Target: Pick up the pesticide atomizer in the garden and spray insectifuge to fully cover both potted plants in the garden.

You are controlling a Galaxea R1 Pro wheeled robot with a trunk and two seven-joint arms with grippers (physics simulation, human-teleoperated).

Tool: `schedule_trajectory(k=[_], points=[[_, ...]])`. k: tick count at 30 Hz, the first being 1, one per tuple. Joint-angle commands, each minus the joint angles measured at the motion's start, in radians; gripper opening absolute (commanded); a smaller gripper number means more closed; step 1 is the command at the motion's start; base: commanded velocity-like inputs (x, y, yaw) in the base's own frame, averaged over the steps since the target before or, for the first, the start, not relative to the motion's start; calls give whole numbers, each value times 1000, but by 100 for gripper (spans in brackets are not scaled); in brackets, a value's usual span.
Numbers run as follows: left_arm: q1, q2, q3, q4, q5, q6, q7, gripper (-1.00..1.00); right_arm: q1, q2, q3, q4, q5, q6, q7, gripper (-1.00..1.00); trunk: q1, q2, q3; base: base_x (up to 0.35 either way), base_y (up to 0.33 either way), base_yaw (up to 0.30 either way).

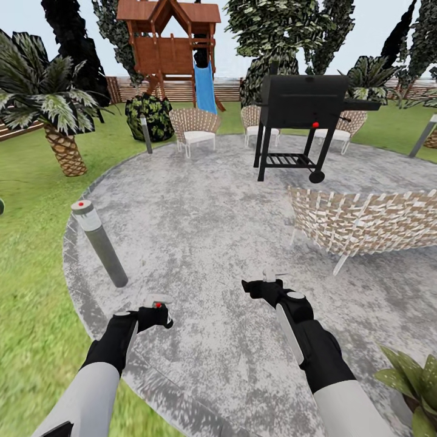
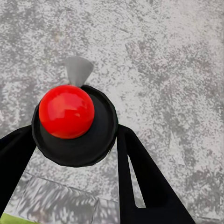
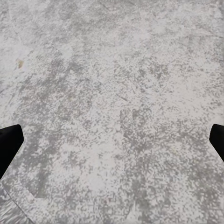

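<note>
My head camera looks forward and down across the patio [image 1: 200, 243]. Both my wrist cameras face that same paving at close range.

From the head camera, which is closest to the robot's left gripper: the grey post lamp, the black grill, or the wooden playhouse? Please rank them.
From the left gripper:
1. Grey post lamp, just ahead at the patio's left edge.
2. Black grill, across the patio, to the right.
3. Wooden playhouse, beyond, by the fence.

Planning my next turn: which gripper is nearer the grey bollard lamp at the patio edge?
Left. The left gripper sits just past the bollard lamp, toward the robot. The right gripper is farther off, across the patio.
</note>
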Motion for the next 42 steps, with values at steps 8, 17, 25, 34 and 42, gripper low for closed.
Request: schedule_trajectory(k=[8, 17, 25, 34, 42], points=[[-1, -2, 7, -2, -7, 4, -9, -100, -1, 0, 0, -1, -6, 4, -1, 100, 31, -57, -20, 0, 0, 0], [-1, -2, 7, -1, -7, 4, -9, -100, -1, 0, 0, -1, -6, 4, -1, 100, 65, -120, -46, 0, 0, 0], [-1, -2, 7, 0, -6, 4, -9, -100, -1, 0, 0, -1, -7, 4, -2, 100, 96, -176, -65, 0, 0, 0], [-1, -3, 7, 1, -6, 3, -9, -100, -1, 0, 0, -1, -8, 4, -1, 100, 130, -239, -91, 0, 0, 0], [-1, -9, 7, 1, -6, 3, -9, -100, -1, 0, 0, -1, -7, 4, -2, 100, 161, -295, -116, 0, 0, 0]])
